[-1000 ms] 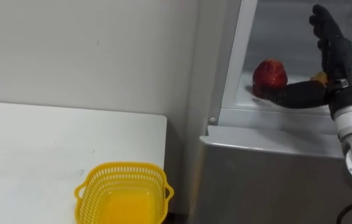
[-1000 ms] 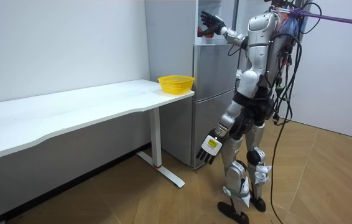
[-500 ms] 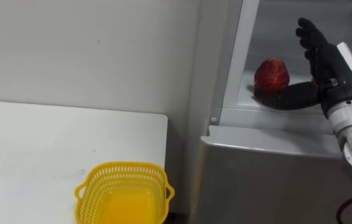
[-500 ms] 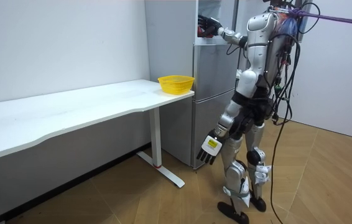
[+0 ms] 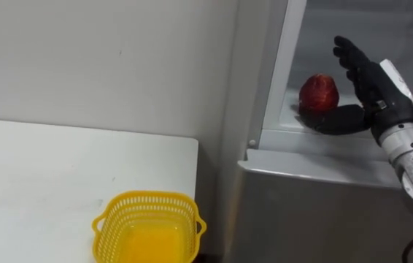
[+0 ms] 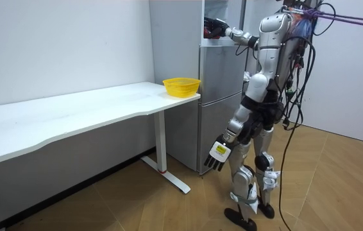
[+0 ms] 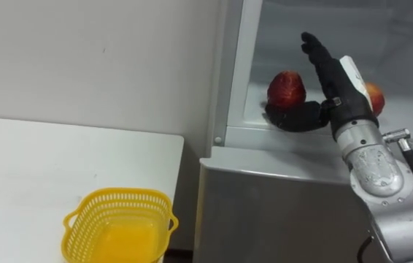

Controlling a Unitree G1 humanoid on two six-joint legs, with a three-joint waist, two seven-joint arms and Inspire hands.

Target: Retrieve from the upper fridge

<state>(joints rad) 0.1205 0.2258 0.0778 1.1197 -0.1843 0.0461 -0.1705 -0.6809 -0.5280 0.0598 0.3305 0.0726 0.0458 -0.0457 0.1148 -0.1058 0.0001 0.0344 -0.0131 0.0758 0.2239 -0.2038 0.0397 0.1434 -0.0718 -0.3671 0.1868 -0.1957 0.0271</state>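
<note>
On the upper fridge shelf (image 5: 285, 126), red apple (image 5: 318, 92) sits just left of right robot hand (image 5: 373, 79): fingers straight, spread, thumb along fruit's near side, nothing gripped. Left robot hand (image 6: 216, 154) hangs open-fingered beside thigh.

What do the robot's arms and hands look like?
The right hand and the left hand are black with long, thin fingers, and each has a small white tag on its back. The arms are shiny silver-grey and rounded like tubes.
</note>
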